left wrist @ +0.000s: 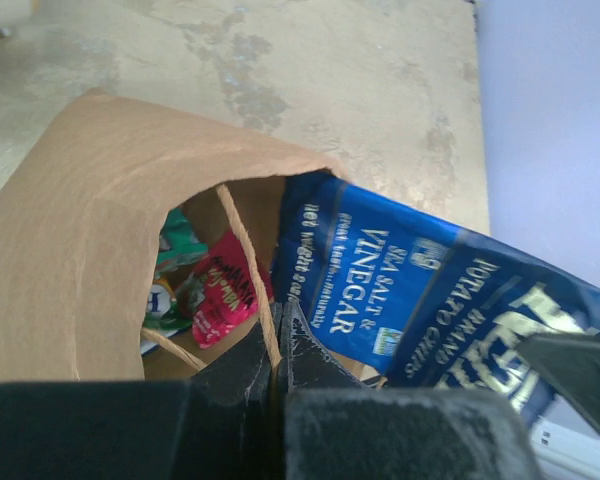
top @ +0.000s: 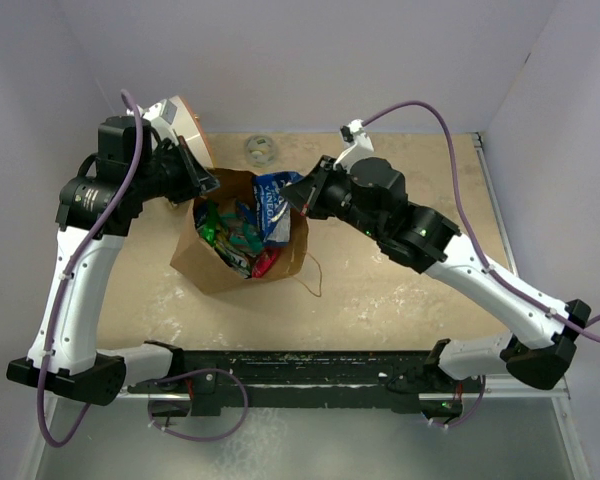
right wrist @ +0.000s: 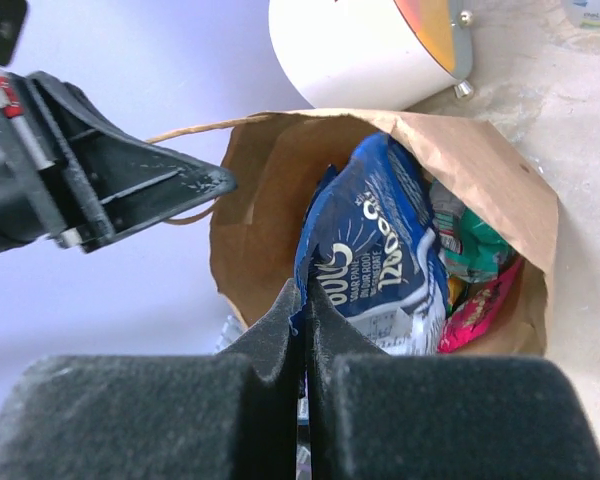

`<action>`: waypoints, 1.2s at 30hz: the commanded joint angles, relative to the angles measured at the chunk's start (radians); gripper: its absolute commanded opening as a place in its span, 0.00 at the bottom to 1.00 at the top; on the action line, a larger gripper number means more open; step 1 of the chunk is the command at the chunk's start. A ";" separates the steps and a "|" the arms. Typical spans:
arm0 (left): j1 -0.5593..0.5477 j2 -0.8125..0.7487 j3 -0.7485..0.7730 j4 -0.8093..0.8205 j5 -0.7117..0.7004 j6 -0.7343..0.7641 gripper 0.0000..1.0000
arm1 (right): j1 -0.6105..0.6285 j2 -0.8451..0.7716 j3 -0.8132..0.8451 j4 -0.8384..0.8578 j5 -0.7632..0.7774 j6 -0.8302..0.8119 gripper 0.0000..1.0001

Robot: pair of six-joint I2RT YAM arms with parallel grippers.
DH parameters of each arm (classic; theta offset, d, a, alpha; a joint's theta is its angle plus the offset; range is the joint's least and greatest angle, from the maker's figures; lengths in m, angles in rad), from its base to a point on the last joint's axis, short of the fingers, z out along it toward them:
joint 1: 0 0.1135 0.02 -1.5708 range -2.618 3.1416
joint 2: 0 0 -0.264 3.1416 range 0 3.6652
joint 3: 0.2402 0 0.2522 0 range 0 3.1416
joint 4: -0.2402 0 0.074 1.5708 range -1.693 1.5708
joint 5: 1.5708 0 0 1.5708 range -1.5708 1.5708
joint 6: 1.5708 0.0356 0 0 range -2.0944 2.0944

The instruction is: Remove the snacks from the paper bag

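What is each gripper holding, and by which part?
The right gripper pinches the blue packet by its edge; the left gripper pinches the paper bag by its twine handle.

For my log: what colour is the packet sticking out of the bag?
The packet is blue, white lettering; best in left wrist view.

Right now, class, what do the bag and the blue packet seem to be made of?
The bag looks like brown kraft paper, matt, with stiff creases and a folded rim. The blue packet is probably thin plastic or foil film: it is glossy and crinkled, with lettering printed on it.
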 commanded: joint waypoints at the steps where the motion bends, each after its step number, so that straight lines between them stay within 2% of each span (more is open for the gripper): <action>1: 0.003 -0.003 0.036 -0.027 -0.102 -0.008 0.00 | -0.005 -0.082 0.066 -0.013 0.030 0.036 0.00; 4: 0.003 0.000 0.018 -0.023 -0.097 -0.013 0.00 | -0.005 -0.104 0.132 -0.058 0.088 0.007 0.00; 8: 0.002 0.008 0.012 -0.008 -0.073 -0.004 0.00 | -0.005 -0.103 0.254 -0.171 0.258 -0.107 0.00; 14: 0.002 0.021 0.031 -0.009 -0.059 0.008 0.00 | -0.006 -0.080 0.375 -0.162 0.471 -0.296 0.00; 17: 0.001 0.023 0.048 -0.016 -0.068 0.012 0.00 | -0.008 -0.090 0.340 -0.146 0.669 -0.304 0.00; 19: 0.001 0.020 0.053 -0.016 -0.069 0.015 0.00 | -0.037 -0.102 0.293 -0.090 0.716 -0.329 0.00; 22: 0.001 0.023 0.060 -0.020 -0.062 0.020 0.00 | -0.136 -0.091 0.262 -0.119 0.681 -0.316 0.00; 27: 0.001 0.027 0.064 -0.019 -0.062 0.026 0.00 | -0.331 -0.058 0.152 -0.190 0.520 -0.234 0.00; 32: 0.002 0.028 0.066 -0.015 -0.061 0.042 0.00 | -0.485 -0.025 -0.019 -0.140 0.310 -0.180 0.00; 36: 0.004 0.033 0.077 -0.015 -0.059 0.058 0.00 | -0.562 0.052 -0.065 -0.068 0.174 -0.141 0.00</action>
